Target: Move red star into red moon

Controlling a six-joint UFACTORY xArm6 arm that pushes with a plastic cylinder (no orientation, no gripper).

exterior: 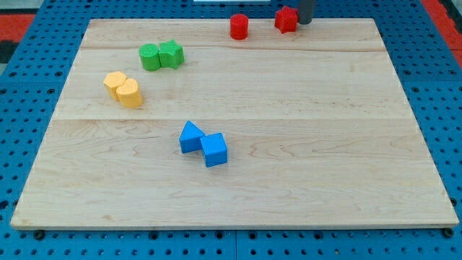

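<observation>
While two yellow blocks (123, 89) touch near the worktop (289, 144) left edge, a green pair (162, 55) sits above them and a blue triangle (190, 137) meets a blue cube (214, 150) at centre. Along the top edge, the red moon (239, 27) stands apart from the red star (286, 19), whose right side my tip (304, 21) touches; no end effector jaws exist to judge

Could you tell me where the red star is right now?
The red star sits at the board's top edge, right of the red moon, with my tip touching its right side.

A lab bench: wooden board (238, 123) on blue perforated mounting plate (43, 58).
</observation>
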